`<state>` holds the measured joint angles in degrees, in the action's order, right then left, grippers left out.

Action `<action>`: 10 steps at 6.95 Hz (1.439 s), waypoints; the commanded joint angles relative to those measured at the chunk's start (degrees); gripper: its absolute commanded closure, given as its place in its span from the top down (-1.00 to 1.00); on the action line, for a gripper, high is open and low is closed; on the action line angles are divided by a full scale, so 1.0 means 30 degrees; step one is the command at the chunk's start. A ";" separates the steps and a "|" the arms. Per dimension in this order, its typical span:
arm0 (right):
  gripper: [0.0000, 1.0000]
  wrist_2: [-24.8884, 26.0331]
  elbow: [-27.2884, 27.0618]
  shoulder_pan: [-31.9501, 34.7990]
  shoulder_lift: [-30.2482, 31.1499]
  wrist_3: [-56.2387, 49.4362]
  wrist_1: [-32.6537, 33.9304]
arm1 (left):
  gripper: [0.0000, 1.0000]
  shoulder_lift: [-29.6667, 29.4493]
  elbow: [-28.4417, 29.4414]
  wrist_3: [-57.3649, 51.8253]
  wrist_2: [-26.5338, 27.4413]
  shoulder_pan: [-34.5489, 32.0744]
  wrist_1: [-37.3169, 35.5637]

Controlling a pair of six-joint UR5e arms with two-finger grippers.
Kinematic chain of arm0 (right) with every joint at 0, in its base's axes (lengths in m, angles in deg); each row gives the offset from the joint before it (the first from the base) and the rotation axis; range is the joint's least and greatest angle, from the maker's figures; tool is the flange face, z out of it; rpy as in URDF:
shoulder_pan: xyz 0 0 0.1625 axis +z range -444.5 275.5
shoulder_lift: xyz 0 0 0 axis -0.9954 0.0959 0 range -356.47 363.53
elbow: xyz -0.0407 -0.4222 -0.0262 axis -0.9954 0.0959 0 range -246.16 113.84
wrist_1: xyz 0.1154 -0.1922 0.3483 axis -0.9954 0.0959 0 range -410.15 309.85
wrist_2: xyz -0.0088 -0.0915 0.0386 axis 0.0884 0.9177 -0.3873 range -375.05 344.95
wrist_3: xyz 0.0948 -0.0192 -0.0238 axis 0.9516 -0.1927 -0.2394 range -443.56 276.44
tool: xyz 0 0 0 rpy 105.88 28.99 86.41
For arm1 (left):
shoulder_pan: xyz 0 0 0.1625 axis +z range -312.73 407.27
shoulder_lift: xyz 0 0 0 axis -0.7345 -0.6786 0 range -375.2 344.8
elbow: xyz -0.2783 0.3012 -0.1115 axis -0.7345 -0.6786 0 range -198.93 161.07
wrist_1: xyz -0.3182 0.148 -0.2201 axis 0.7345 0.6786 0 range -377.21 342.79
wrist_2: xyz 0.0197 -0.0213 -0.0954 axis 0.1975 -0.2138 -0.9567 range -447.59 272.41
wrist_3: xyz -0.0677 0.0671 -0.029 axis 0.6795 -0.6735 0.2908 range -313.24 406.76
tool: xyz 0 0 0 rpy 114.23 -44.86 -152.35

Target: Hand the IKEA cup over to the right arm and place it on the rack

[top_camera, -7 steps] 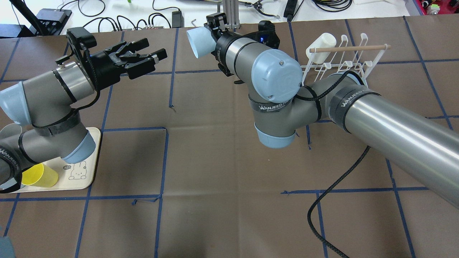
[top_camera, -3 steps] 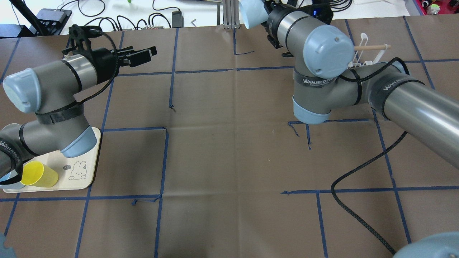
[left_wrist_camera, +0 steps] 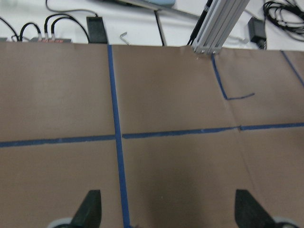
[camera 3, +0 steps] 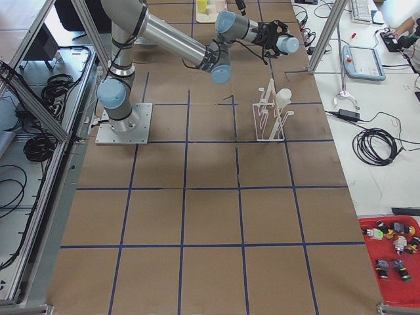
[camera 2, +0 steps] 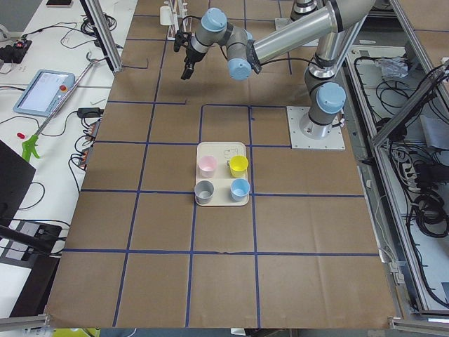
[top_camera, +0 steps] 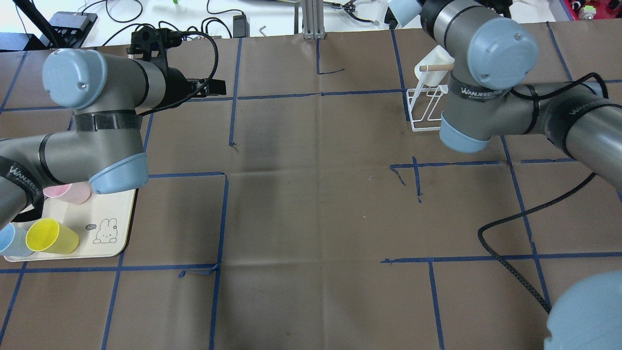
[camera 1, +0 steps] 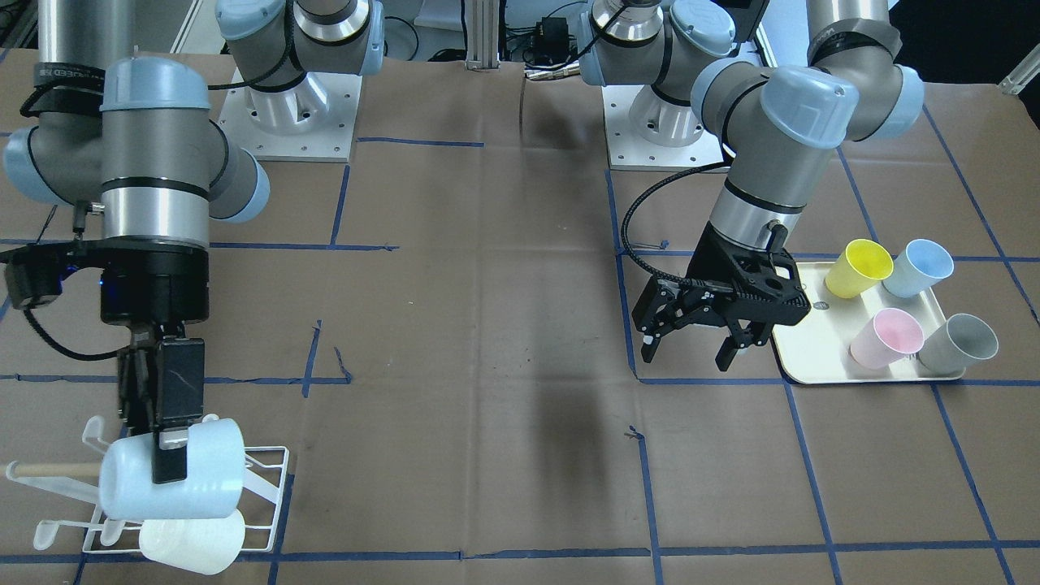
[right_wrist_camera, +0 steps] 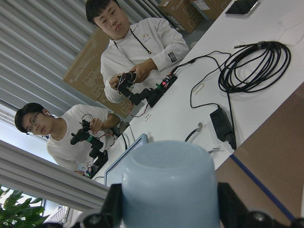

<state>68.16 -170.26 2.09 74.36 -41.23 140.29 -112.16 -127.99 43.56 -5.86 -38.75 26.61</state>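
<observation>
My right gripper (camera 1: 166, 459) is shut on a pale blue cup (camera 1: 211, 487), held on its side high above the table, not yet over the white wire rack (camera 1: 264, 487) and its wooden dowel (camera 1: 41, 469). The cup touches no prong. In the right wrist view the cup (right_wrist_camera: 168, 190) sits between the two fingers. In the overhead view the cup (top_camera: 403, 9) shows at the top edge, beyond the rack (top_camera: 427, 109). A white cup (camera 1: 191, 543) hangs on the rack. My left gripper (camera 1: 685, 356) is open and empty, pointing down beside the tray; the left wrist view shows it (left_wrist_camera: 168, 211) over bare table.
A cream tray (camera 1: 812, 345) holds a yellow cup (camera 1: 857, 266), a blue cup (camera 1: 918, 266), a pink cup (camera 1: 886, 337) and a grey cup (camera 1: 959, 341). A black cable (top_camera: 510, 243) trails from the right arm. Operators sit beyond the far edge.
My right arm has swung to the right with the pale blue cup, from mid-table towards the rack. My left arm has lowered its open gripper and turned it downward.
</observation>
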 commanded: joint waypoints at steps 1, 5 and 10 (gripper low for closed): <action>-0.67 -0.0021 -0.0018 -0.1755 -0.0085 -0.6729 0.0065 | 0.99 0.0442 0.3928 0.0568 0.2399 -0.0183 0.9955; -0.72 -0.0023 0.0187 -0.4192 -0.1958 -1.4236 0.3053 | 0.99 0.1700 0.6824 0.0540 0.2465 -0.0183 1.6653; -0.77 0.0212 0.0101 -0.4225 -0.3746 -1.5193 0.4250 | 0.99 0.1322 0.6912 0.0656 0.2465 -0.0183 1.5337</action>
<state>68.71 -169.67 -10.56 64.23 -86.75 151.29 -107.95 -107.23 45.39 1.53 -39.30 73.70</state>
